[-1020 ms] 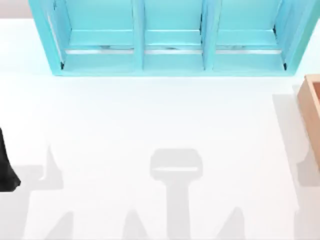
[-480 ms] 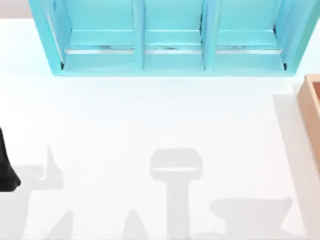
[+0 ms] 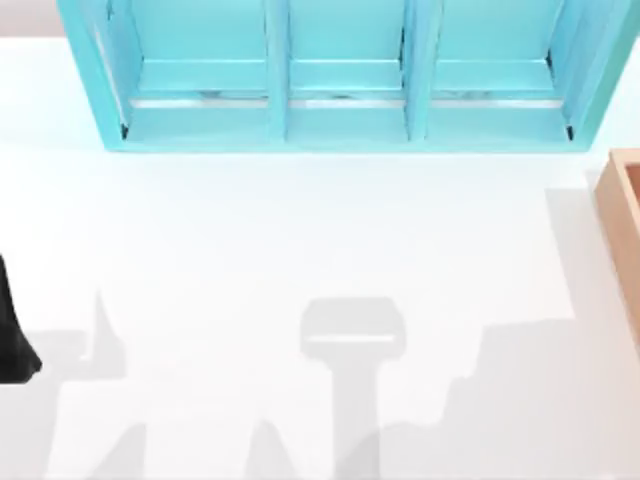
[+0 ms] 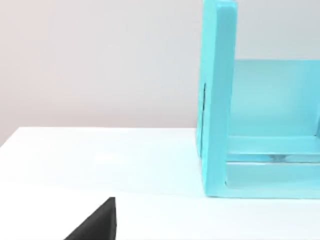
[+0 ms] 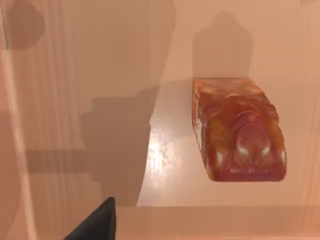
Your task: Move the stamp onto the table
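The stamp point(image 5: 237, 130) lies on its side on the floor of the tan wooden box point(image 5: 75, 100), reddish-brown and glossy. My right arm hangs above it inside the box. One black finger point(image 5: 97, 225) of its gripper shows off to the side, apart from the stamp, with nothing held. The same box point(image 3: 625, 230) stands at the right edge of the white table point(image 3: 300, 240). My left arm point(image 3: 12, 340) is parked at the table's left edge, and one of its black fingers point(image 4: 97, 222) hovers over bare table.
A turquoise three-compartment shelf unit point(image 3: 340, 80) stands along the back of the table, and its near end wall point(image 4: 217, 100) rises close ahead of the left wrist. Arm shadows fall across the table's front.
The right arm's shadow has grown and slid up over the front right of the table toward the wooden box. The left arm has not moved.
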`<state>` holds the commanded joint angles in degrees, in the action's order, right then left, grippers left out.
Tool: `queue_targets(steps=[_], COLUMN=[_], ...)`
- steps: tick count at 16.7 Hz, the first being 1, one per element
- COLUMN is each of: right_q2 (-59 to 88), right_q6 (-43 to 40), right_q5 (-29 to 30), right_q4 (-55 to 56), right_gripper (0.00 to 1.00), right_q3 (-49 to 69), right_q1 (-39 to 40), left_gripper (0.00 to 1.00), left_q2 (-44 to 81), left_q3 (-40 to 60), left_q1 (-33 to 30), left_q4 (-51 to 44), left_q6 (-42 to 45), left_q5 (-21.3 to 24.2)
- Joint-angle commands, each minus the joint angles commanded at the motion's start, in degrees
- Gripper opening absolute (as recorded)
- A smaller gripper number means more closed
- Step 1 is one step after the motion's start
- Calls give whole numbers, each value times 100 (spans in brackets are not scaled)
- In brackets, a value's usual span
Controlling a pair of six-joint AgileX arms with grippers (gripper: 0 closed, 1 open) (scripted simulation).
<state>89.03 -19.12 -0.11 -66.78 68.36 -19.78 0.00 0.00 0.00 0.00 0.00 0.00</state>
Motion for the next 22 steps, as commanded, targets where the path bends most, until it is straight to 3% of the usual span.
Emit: queue_targets(steps=[9,18,22], right_q2=[275,867,1018], right_q6=[-49,-32,-26], right_q5=[-1,-2,-1], right_q4=[-105,1830,2126], right_gripper=[100,100,100], right_q3=[129,-1202,-1369], right_q1=[-37,-42,-38], left_gripper=[100,100,100], left_q2=[0,0,0], left_q3=[0,0,0], left_q1=[0,0,0], left_q4=[0,0,0], left_q6=[0,0,0], left_q5=[0,0,0])
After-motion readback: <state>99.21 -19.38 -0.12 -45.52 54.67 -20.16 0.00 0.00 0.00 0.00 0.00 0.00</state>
